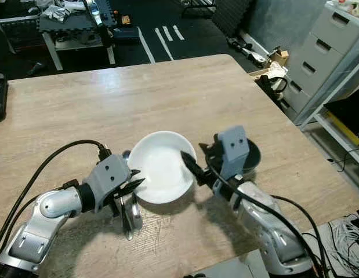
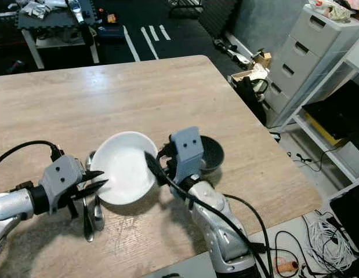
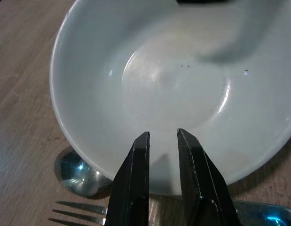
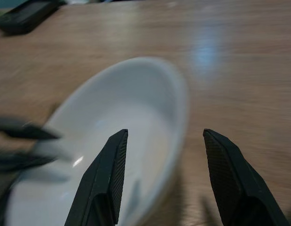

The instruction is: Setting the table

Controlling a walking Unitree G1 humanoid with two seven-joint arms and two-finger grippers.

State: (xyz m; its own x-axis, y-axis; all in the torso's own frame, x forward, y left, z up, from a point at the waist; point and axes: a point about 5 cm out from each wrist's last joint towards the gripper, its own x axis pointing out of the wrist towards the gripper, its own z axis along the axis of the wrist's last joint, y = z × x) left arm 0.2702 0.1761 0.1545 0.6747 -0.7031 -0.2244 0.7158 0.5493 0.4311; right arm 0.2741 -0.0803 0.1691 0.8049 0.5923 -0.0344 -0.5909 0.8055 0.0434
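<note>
Right end effector (image 1: 193,168) sat at the right rim of the white bowl (image 1: 163,167), fingers wide apart, straddling the rim w/ one finger over the inside. Left end effector (image 1: 133,180) was at the bowl's left rim, fingers a little apart, nothing between them. Bowl rested on the wooden table (image 1: 138,98), near its front edge. Spoon (image 3: 79,165) and fork (image 3: 77,213) lay just beside the bowl on the left; a dark bowl (image 1: 253,155) stood behind the right arm.

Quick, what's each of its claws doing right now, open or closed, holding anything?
Left gripper: slightly open at the white bowl's rim, holding nothing.
Right gripper: wide open astride the bowl's opposite rim, holding nothing.
</note>
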